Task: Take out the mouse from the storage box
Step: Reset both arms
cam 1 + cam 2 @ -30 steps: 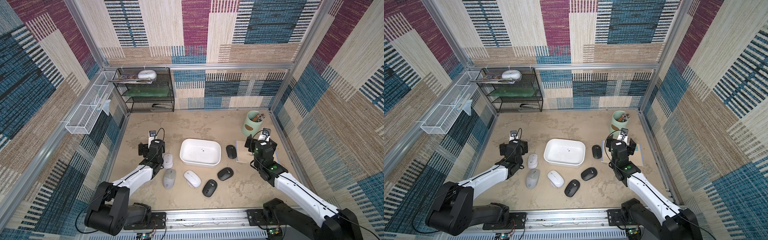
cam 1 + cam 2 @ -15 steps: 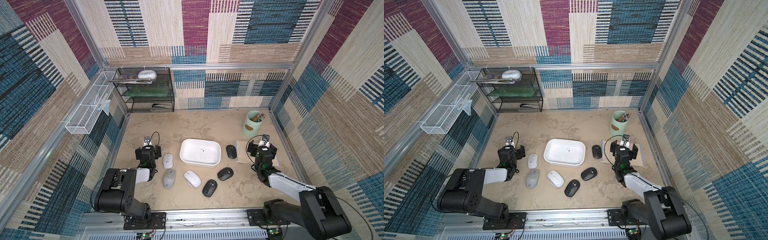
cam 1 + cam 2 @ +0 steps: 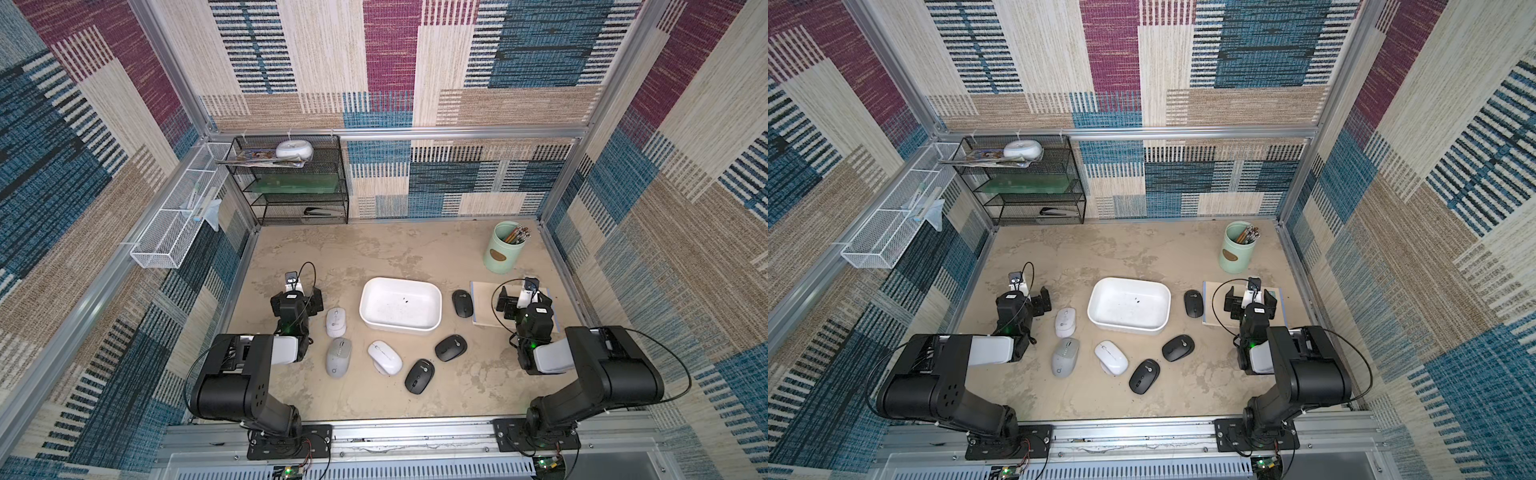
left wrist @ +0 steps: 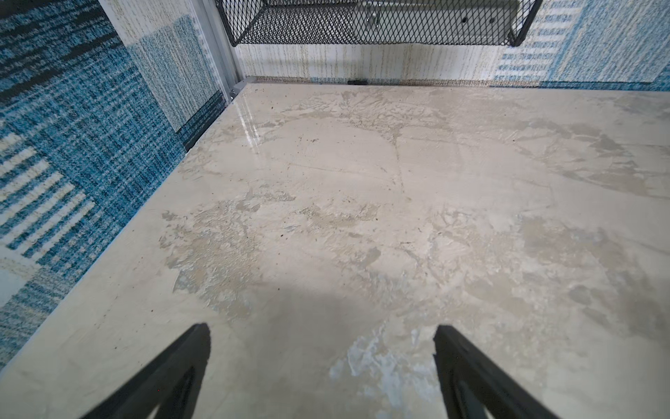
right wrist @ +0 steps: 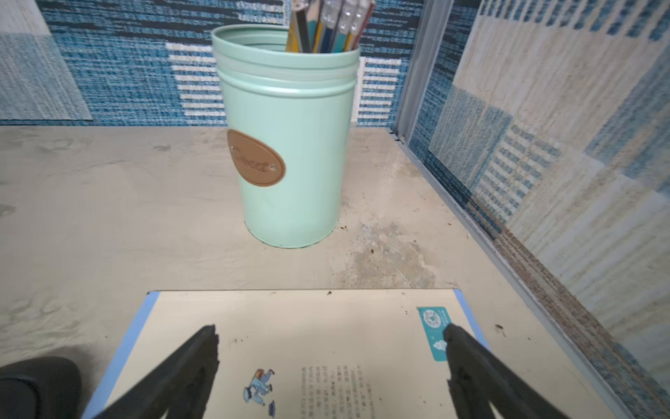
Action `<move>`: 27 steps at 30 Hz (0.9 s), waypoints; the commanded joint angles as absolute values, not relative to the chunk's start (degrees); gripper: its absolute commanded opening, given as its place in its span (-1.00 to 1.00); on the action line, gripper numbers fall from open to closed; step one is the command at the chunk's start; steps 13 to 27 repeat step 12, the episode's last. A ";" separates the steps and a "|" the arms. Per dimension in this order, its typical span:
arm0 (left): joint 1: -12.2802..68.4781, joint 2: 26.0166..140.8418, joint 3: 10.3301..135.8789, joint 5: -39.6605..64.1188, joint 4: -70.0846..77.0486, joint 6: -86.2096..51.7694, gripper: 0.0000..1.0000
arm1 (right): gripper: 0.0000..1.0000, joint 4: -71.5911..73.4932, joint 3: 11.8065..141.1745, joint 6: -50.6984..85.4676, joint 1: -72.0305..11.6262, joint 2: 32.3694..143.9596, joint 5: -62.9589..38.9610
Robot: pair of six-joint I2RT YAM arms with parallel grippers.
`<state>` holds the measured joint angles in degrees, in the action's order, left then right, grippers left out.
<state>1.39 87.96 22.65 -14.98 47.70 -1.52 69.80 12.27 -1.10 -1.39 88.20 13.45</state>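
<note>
The white storage box (image 3: 386, 311) (image 3: 1121, 309) stands mid-table with only dark specks inside. Several mice lie around it: white ones (image 3: 336, 322) (image 3: 385, 357), a grey one (image 3: 338, 356) and black ones (image 3: 462, 302) (image 3: 451, 347) (image 3: 419, 376). My left gripper (image 3: 297, 297) (image 3: 1022, 296) (image 4: 321, 328) is open over bare table, left of the white mouse. My right gripper (image 3: 524, 296) (image 3: 1250, 297) (image 5: 330, 328) is open, low over a printed booklet (image 5: 308, 315), holding nothing. A black mouse (image 5: 32, 384) shows beside it.
A mint-green pencil cup (image 3: 503, 249) (image 5: 290, 145) stands at the back right, just beyond the booklet (image 3: 484, 305). A black mesh shelf (image 3: 299, 183) fills the back left corner and a white wire basket (image 3: 174, 224) hangs on the left wall. Walls close in on both sides.
Both arms have folded back toward the front rail, and both grippers have drawn back a little. Both stay open. The mice and the box have not moved.
</note>
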 commanded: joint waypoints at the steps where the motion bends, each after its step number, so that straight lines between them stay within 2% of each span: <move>1: 1.42 87.97 22.76 -14.42 48.94 -1.74 1.00 | 0.99 71.16 13.86 -0.44 -0.88 87.42 7.96; 27: 0.43 87.78 22.75 -12.43 48.49 -2.17 1.00 | 0.99 71.37 13.80 -0.18 -0.87 87.45 7.95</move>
